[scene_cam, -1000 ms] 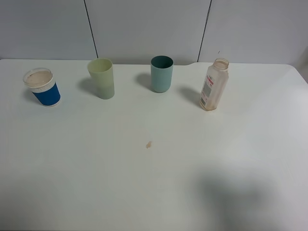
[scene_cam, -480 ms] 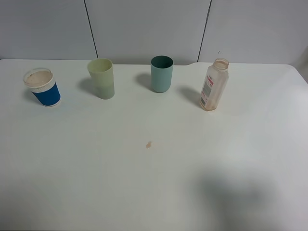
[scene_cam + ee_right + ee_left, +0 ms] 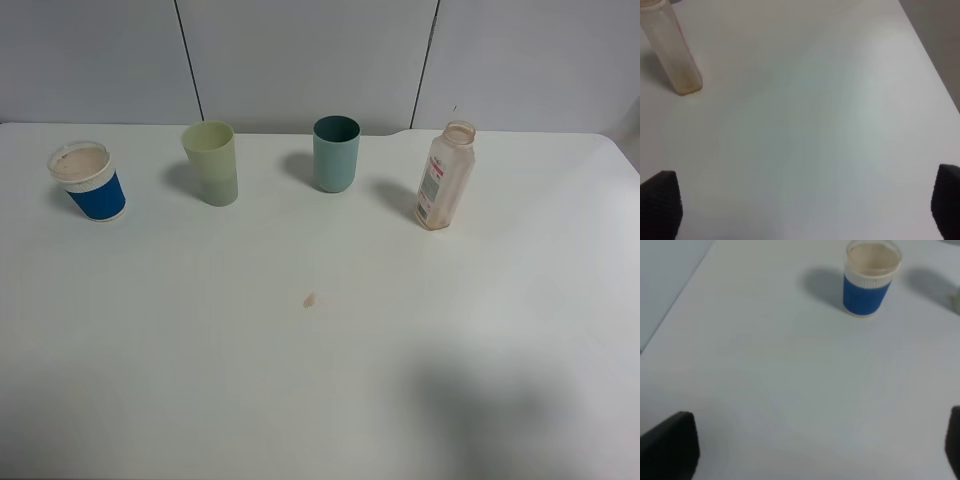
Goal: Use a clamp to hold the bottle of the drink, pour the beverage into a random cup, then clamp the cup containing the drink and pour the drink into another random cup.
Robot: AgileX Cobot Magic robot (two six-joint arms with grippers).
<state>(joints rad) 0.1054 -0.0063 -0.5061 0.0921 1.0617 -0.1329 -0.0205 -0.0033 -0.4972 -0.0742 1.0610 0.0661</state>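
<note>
Nothing has moved since a moment ago.
Both my left hand point(image 3: 820, 445) and right hand point(image 3: 805, 210) hang released; bottle point(image 3: 445, 176) stands upright on the bench point(image 3: 320, 380), right of the teal cup point(image 3: 336, 153).

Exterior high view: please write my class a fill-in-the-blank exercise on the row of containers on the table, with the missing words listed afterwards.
1. The drink bottle stands at the ____ end of the row.
2. The cup with a white rim has a ____ sleeve.
3. Between the pale green cup and the bottle stands the ____ cup.
4. The bottle has no ____ on its neck.

Missing words: right; blue; teal; cap
</note>
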